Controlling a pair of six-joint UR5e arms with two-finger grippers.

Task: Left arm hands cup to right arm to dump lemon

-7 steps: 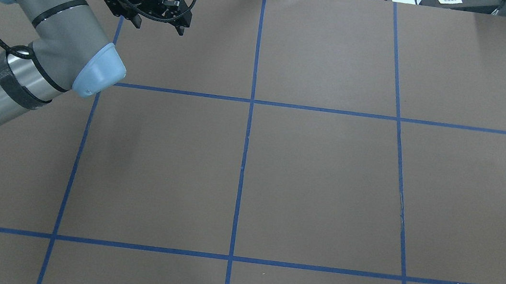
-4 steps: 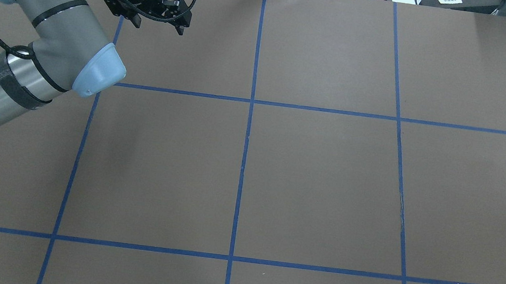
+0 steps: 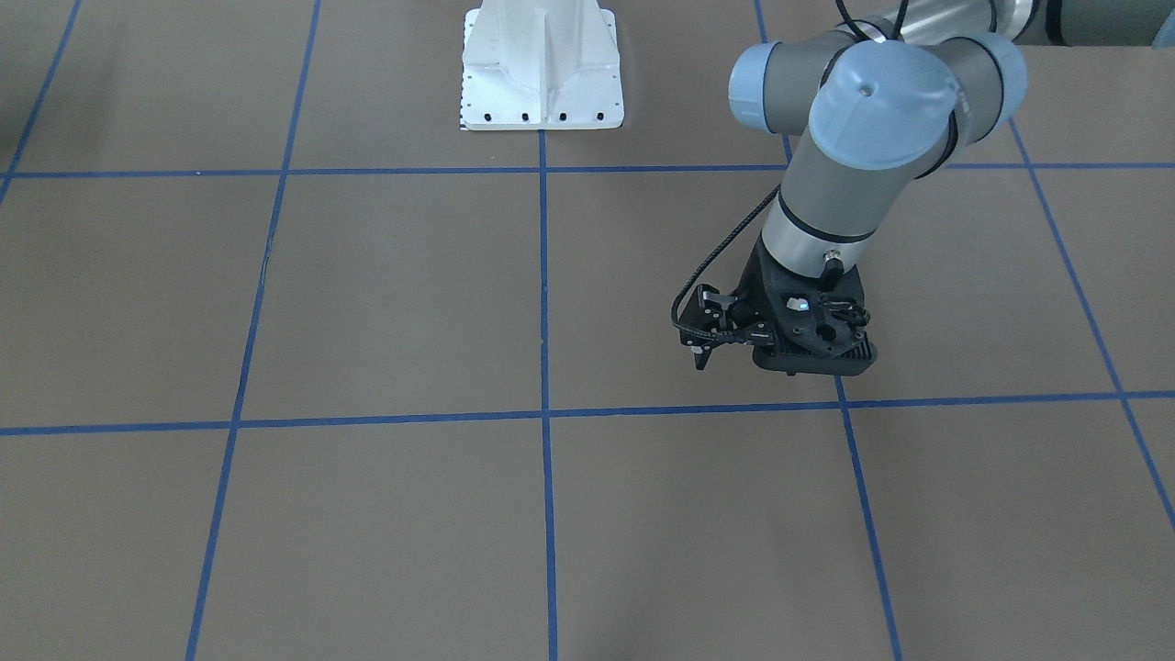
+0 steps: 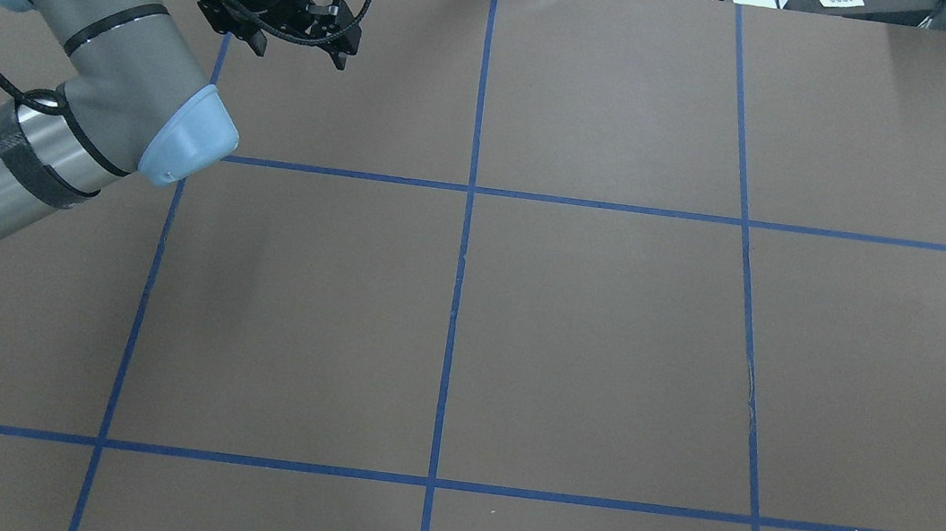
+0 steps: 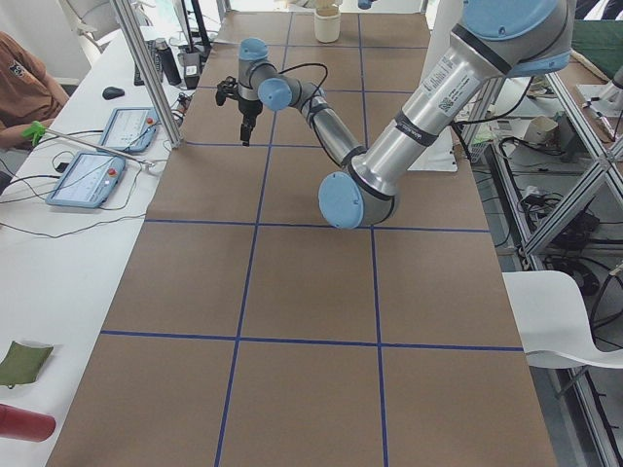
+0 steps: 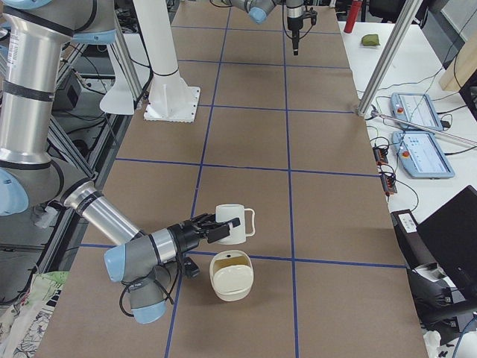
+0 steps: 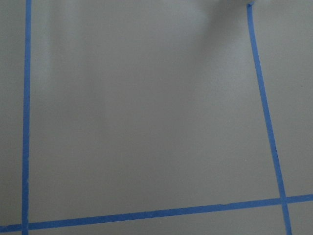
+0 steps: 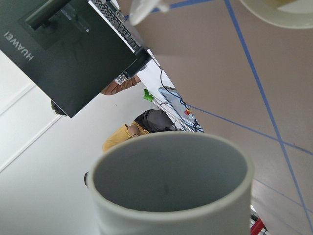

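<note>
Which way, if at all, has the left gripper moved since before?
It hasn't really moved: overhead, the left gripper has stayed left of the central blue tape line.

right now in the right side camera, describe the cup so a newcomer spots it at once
Find the big near arm at the lower left of the exterior right view and follow it to the right gripper. The cup is at its tip: white, with a loop handle, unlike the wider, squatter cream bowl beside it.
</note>
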